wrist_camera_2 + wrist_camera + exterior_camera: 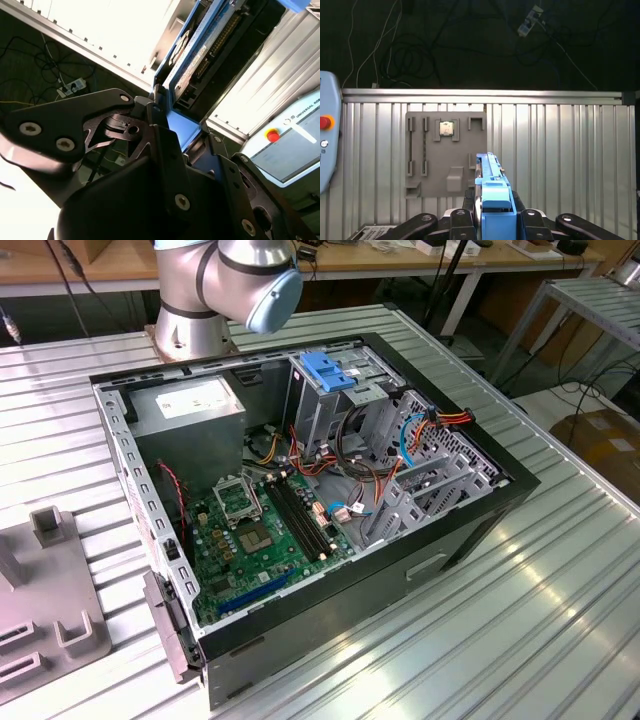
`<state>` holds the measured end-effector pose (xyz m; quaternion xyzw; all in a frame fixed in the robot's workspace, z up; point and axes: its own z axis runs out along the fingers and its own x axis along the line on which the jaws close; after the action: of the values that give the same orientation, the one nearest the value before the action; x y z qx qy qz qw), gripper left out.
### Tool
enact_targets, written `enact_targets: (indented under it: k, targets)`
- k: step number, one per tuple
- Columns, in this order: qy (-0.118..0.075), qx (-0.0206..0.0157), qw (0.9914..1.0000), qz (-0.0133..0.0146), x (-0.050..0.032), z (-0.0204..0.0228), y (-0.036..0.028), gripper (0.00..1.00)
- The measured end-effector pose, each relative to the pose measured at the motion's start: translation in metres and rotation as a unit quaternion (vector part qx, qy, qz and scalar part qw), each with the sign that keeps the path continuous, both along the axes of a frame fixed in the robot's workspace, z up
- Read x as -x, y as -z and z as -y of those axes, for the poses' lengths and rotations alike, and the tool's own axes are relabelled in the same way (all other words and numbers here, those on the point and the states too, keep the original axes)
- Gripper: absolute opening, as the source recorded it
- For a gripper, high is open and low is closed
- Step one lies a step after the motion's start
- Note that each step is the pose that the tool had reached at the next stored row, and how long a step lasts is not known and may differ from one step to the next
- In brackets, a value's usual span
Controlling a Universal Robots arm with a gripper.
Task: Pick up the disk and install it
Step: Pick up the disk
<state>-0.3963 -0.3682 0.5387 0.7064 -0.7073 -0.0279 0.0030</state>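
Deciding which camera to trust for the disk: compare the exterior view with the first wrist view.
Exterior view: the open computer case with its motherboard and blue-topped drive cage. First wrist view: the disk, blue-framed, clamped in the gripper, and a pendant with a red button. Both: the ribbed metal table and, seemingly, the grey fixture plate.

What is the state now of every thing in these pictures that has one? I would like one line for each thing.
gripper: shut on the disk.
disk: held on edge, not yet installed.
computer case: lying on its side, side panel off, inside exposed.
fixture plate: flat on the table, one pocket holding a chip.
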Motion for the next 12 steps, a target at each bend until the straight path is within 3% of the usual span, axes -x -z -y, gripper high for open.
enact_targets:
  k: [6,12]
  targets:
    - [0.0,0.0,1.0,0.0,-0.0169,0.0,0.0007,0.37]
    - [0.0,0.0,1.0,0.0001,-0.0284,0.0,0.0012,0.37]
